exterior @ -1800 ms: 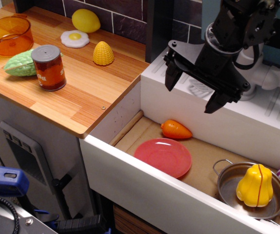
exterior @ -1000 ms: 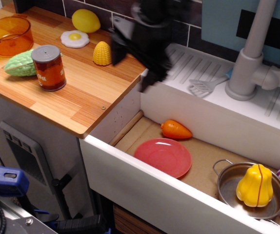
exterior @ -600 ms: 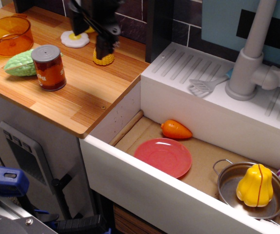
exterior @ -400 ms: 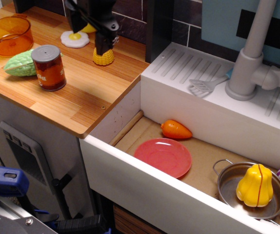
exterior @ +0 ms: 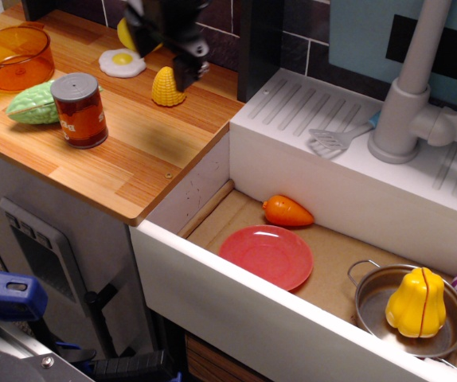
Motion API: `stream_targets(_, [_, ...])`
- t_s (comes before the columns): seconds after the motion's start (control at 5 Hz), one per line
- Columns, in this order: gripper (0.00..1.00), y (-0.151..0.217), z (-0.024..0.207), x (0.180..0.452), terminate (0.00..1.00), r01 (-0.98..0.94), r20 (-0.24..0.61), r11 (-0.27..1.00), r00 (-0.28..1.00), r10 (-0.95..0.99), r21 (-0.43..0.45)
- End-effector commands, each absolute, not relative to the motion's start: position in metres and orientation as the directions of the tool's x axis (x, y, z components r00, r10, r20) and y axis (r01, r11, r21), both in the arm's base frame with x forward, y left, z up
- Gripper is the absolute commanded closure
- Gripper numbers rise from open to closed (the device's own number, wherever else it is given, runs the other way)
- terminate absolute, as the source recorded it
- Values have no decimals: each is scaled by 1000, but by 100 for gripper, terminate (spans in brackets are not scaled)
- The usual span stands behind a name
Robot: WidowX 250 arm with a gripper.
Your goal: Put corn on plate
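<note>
Bumpy yellow toy corn (exterior: 168, 87) sits near the wooden counter's (exterior: 125, 151) right edge, black gripper (exterior: 163, 57) open above it, holding nothing; glossy pink-red plate (exterior: 267, 256) below.

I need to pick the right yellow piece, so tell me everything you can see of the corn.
The corn is a small yellow dome with rows of kernel bumps, plastic-looking, standing upright with its tip up on the wooden counter. The dark tool hangs right over it, one finger beside its right edge; contact is unclear.
</note>
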State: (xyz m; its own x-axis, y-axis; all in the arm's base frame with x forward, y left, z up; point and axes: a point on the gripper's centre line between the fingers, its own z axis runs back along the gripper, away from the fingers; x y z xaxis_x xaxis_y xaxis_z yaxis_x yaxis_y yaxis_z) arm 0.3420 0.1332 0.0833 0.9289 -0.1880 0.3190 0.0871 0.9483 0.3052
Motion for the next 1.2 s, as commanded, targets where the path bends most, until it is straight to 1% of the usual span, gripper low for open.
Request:
stream_targets(0.0, [0, 140, 86, 356, 0, 40, 371, 951, 915, -158, 305])
stream_targets(0.2, [0, 141, 79, 357, 0, 22, 394, 952, 907, -148, 306])
stream_targets(0.4, [0, 150, 71, 370, 0, 25, 422, 959, 895, -147, 281])
stream_targets(0.6, [0, 157, 68, 389, 0, 16, 441, 967, 888, -130, 253])
stream_targets(0.8, [0, 163, 56, 402, 0, -6, 471, 969, 874, -116, 248])
stream_targets(1.0, [0, 165, 49, 399, 0, -11, 479, 972, 871, -105, 233])
